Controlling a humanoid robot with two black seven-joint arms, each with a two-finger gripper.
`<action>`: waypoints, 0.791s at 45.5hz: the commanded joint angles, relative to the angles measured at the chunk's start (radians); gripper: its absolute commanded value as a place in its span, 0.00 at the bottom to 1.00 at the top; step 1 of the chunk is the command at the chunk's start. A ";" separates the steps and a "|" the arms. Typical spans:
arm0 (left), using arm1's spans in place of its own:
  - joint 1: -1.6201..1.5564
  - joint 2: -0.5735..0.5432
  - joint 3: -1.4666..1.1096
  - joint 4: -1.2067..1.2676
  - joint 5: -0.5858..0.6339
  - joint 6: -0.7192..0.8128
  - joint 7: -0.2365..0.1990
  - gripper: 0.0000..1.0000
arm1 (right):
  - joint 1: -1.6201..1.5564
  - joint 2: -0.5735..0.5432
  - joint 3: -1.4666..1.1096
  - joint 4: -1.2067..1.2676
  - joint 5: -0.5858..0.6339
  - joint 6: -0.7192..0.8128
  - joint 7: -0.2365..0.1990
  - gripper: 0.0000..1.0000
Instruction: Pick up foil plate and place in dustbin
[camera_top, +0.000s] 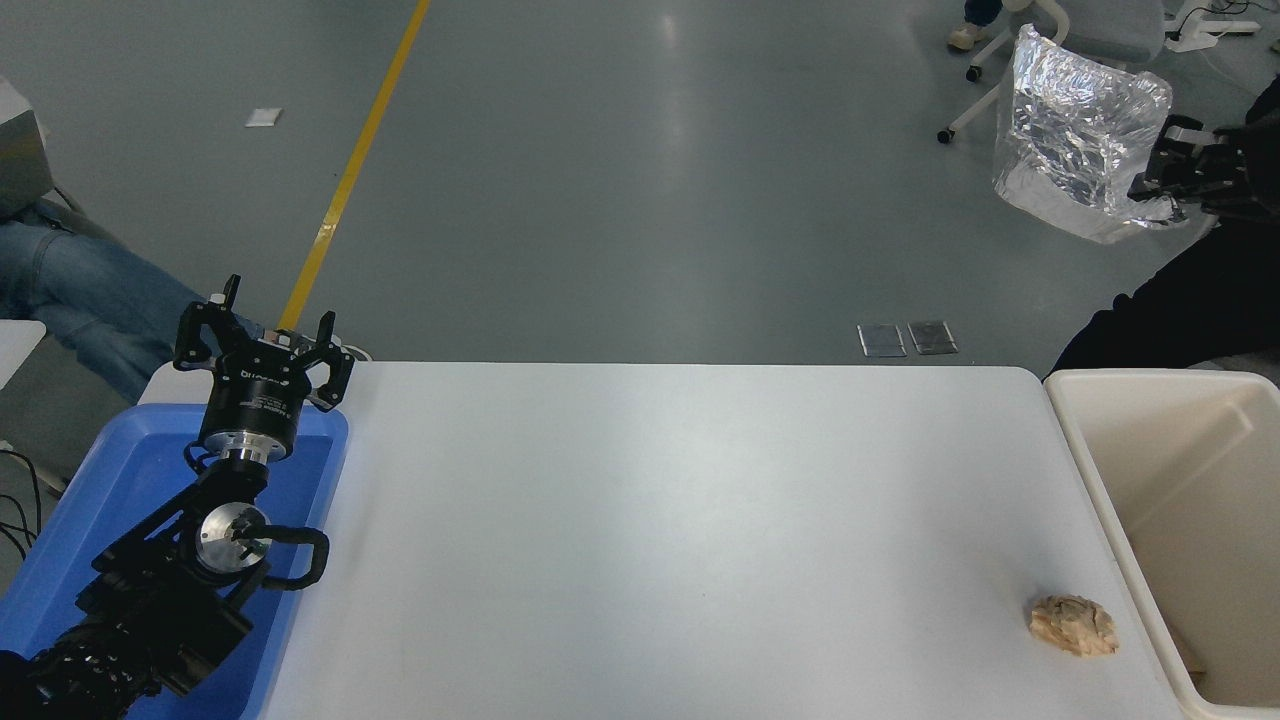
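Far left of the bench (640, 520), a blue tray (80, 520) sits at the edge w/ the left arm parked over it; the left tool (262, 345) points away from the camera, fingers spread open, nothing in them. Behind that corner, a person's legs in jeans (70, 290) show on the floor side.

Bench top is white. Near its front right corner lies a small crumpled tan paper wad (1074, 625), close to the bin's left wall but not touching it.

Right of the bench, touching its right edge, stands the cream bin (1100, 480) (deep, smooth walls).

The foil plate (1080, 130) is up in the air, well above the bench's far right corner and the bin, tilted on edge w/ its crinkled face toward the camera. The right tool (1160, 190) is clamped shut on the plate's right rim, arm coming in from the right edge.
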 joint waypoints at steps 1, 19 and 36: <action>0.000 0.000 0.000 0.000 0.000 0.000 0.000 0.99 | -0.170 -0.028 0.007 -0.148 0.018 -0.026 0.000 0.00; 0.000 0.000 0.000 0.000 0.000 0.000 0.000 0.99 | -0.652 0.023 0.136 -0.551 0.133 -0.052 -0.001 0.00; 0.000 0.000 0.000 0.000 0.000 0.000 0.000 0.99 | -1.063 0.220 0.268 -0.920 0.337 -0.068 -0.012 0.00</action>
